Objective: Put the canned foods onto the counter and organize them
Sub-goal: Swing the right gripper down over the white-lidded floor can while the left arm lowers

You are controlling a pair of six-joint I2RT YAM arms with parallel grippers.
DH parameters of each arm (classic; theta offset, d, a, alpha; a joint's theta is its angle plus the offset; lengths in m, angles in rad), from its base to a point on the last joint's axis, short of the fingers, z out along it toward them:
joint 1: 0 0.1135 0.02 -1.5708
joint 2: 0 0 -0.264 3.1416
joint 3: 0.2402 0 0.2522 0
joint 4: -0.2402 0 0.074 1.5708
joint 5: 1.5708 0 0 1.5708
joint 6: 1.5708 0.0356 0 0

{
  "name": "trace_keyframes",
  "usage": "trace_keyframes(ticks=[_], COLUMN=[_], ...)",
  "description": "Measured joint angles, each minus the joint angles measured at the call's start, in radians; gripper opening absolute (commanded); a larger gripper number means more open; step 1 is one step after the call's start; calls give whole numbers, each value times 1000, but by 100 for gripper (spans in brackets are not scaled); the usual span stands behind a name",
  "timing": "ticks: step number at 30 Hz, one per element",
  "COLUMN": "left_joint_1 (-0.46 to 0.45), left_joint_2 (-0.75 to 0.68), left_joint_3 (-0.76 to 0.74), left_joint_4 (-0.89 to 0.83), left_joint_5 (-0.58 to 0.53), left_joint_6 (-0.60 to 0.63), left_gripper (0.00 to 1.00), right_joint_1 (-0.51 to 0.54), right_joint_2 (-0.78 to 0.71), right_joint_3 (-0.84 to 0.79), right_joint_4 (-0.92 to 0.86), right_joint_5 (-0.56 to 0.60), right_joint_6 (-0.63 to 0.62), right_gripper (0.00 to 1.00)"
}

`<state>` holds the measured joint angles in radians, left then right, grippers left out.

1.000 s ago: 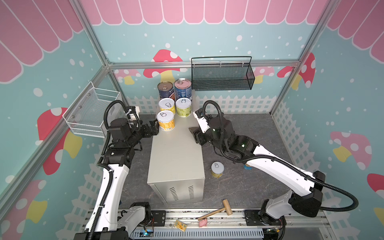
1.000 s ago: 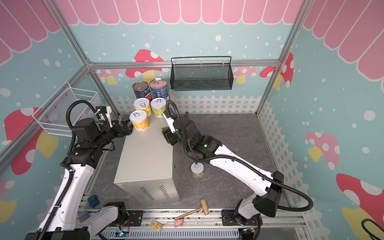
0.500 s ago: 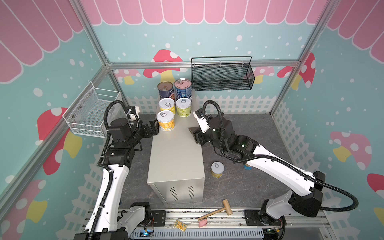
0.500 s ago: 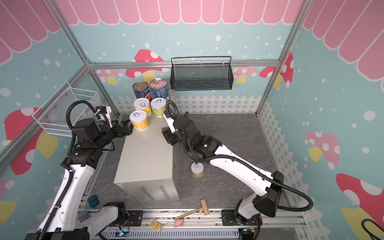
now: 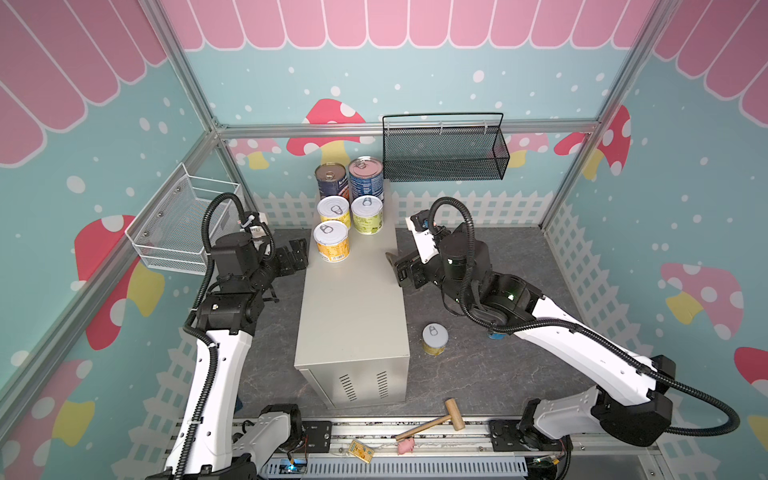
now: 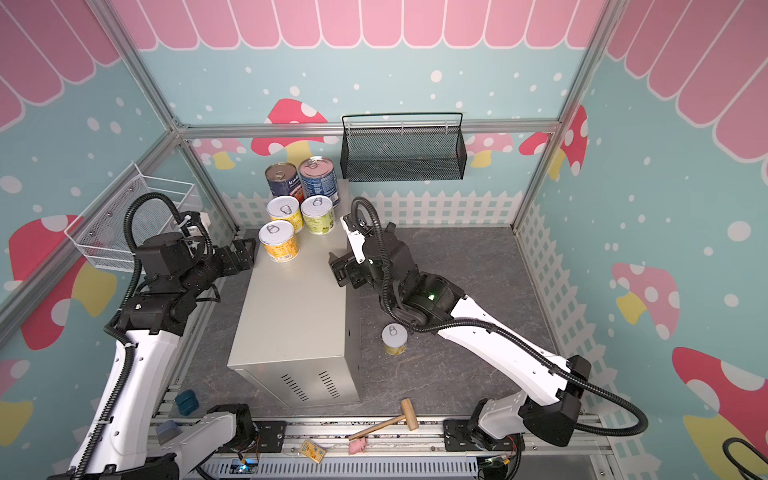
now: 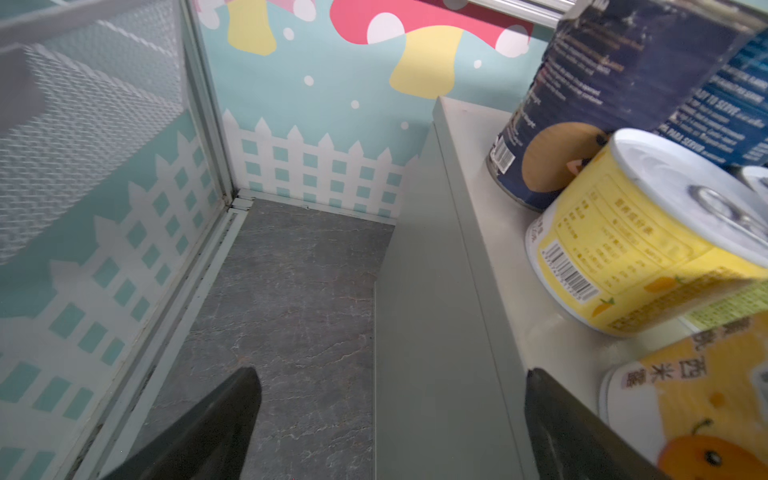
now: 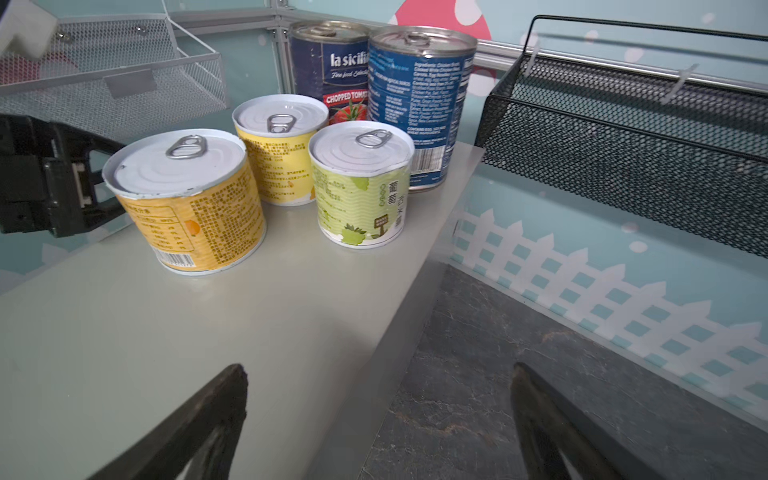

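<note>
**Five cans on the counter, one left on the floor**

A long beige counter (image 5: 353, 299) is seen from above, set on a grey floor between two robot arms. The left gripper (image 5: 300, 255) is held just off the counter's left edge, with its jaws spread wide and nothing between them. The right gripper (image 5: 397, 268) is held at the counter's right edge, and its jaws are likewise wide apart and empty.

Two tall cans (image 5: 365, 180) are stood side by side at the counter's far end. Three short cans (image 5: 331, 243) are placed just in front of them: two in a row, and one nearer, toward the counter's left edge. One more, the floor can (image 5: 435, 338), is stood upright just beside the counter's right side, toward its vented end.

The floor can is judged to be next. It is best taken by the right gripper and clasped around its body below the lid rim. It should be raised clear of the counter's top before being carried across. It would be well set in the gap beside the nearest short can, and released only once flat, with no neighbour nudged.
</note>
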<state>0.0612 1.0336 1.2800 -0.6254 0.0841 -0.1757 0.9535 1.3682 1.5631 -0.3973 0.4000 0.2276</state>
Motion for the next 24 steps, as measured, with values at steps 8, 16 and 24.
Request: trace_keyframes(ticks=[8, 16, 24], left_joint_1=[-6, -80, -141], left_joint_2=[-84, -236, -330], left_joint_3=[108, 164, 159], left_joint_4=[-171, -322, -396], left_joint_5=[-47, 42, 169], left_joint_6=[16, 32, 45], left_gripper=[99, 99, 99], right_joint_1=[-194, -209, -205], right_joint_2=[-130, -280, -289], right_joint_3=[-118, -391, -718], right_joint_4=[-170, -250, -204], right_joint_5=[30, -39, -164], right_joint_6=[150, 236, 282], right_gripper=[99, 99, 99])
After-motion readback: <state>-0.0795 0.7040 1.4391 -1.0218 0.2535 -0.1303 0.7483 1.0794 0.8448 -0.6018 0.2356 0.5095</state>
